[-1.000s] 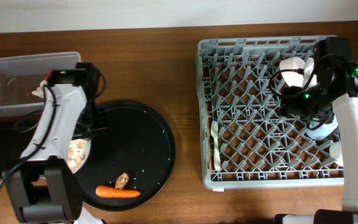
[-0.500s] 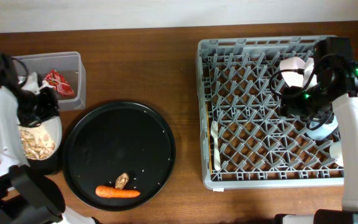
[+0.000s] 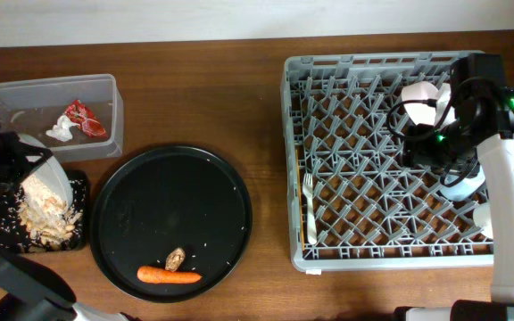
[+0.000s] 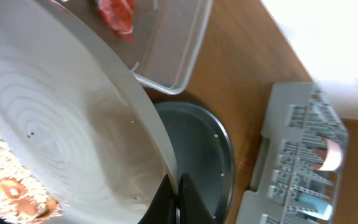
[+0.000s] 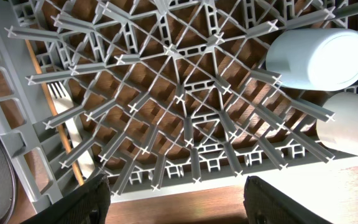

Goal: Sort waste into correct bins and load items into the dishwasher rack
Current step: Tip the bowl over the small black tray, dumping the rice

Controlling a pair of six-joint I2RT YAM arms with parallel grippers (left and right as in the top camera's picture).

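Currently the left gripper is pinched tight on the rim of a white plate, holding it steeply tilted above the shallow black tray at the table's left edge. Pale flaky food scraps cling to the low side of the plate and lie heaped and scattered on the black tray beneath it. Just behind that tray sits the clear tub, with the crumpled red-and-white wrapper lying inside toward its right end. Beside both bins, the round black tray carries the orange carrot near its front edge. The small brown lump sits just behind the carrot, though I cannot tell whether the two touch, and a few pale crumbs dot the tray. The grey dishwasher rack fills the right half of the table. The white fork lies flat between the pegs along its left side. The right gripper hovers over the rack's right side with its fingers spread wide and nothing between them. In the right wrist view, the light blue cup sits among the pegs, and the cream cup is just beside it, nearer the rack's edge.
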